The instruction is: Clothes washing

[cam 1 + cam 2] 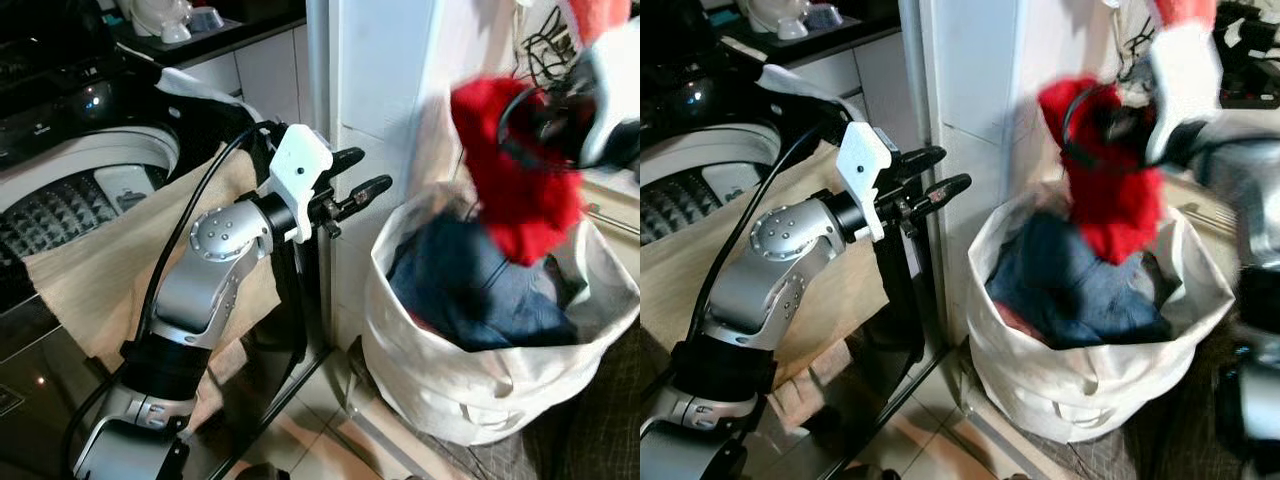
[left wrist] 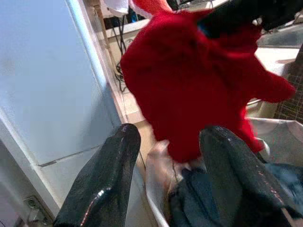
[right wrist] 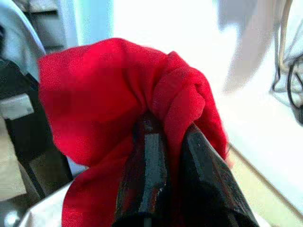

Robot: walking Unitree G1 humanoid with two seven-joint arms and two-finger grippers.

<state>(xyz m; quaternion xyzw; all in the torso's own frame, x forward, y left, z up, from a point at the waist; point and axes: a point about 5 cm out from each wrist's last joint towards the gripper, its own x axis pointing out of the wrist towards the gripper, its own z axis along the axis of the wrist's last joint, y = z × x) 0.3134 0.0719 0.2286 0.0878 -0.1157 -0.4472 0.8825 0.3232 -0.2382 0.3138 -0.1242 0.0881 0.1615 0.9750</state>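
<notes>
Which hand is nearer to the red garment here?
Right. The right hand is shut on the red garment, holding it above the laundry bag. The left hand hangs open beside it, apart, near the washer.

The wide mouth of the white fabric laundry bag (image 1: 500, 385) is partly blocked from above by a hanging red cloth (image 1: 520, 180). A crumpled dark blue garment (image 1: 480, 290) fills its inside. A white wall corner (image 1: 375, 90) stands close against the bag's left side.

A white wall corner (image 1: 385, 90) stands in the middle. The floor (image 1: 320, 425) has light tiles. A dark counter (image 1: 215, 35) sits behind.
</notes>
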